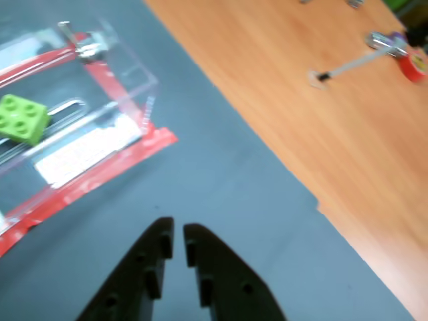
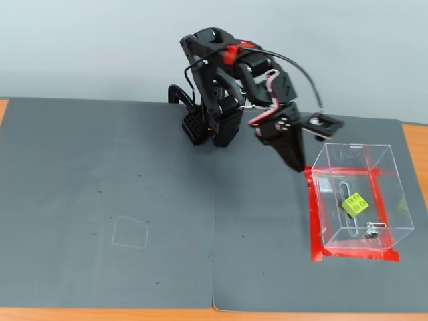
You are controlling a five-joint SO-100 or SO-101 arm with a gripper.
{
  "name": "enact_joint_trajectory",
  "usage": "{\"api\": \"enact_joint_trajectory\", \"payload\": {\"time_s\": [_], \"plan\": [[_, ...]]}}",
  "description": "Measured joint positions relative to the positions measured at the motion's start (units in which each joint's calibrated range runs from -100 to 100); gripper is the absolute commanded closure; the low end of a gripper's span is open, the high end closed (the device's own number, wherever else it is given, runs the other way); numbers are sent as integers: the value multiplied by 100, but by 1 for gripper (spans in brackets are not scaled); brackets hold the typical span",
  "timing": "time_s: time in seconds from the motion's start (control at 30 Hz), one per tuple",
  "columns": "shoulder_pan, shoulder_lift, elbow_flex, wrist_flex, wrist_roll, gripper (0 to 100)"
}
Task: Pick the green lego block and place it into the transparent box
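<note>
Closest to my wrist camera are my own two black fingers: my gripper has its tips drawn nearly together with only a thin slit between them, and nothing is held in it. Beneath them lies the dark grey mat.

Past my fingertips, at the left of the wrist view, sits the transparent box, framed by red tape on the mat. The green lego block lies inside it, studs up, on the box floor. A small metal latch shows on the box's far edge. Farther off, the wrist view shows bare wooden table beyond the mat's edge, with a blurred red-tipped tool lying on it; what it is I cannot tell.

The fixed view gives what my wrist camera cannot: my whole arm folded over its base at the back of the mat, my gripper pointing down just beside the box's left wall, outside it. There the block rests near the middle of the box floor, tilted slightly, and a faint square outline marks the mat well to the left.
</note>
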Motion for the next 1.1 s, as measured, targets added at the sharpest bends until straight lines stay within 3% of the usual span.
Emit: {"api": "enact_joint_trajectory", "payload": {"time_s": [0.43, 0.87, 1.1], "plan": [[1982, -1580, 1518, 0, -186, 98], [2535, -3798, 3960, 0, -781, 98], [2594, -4061, 4688, -17, -918, 98]]}}
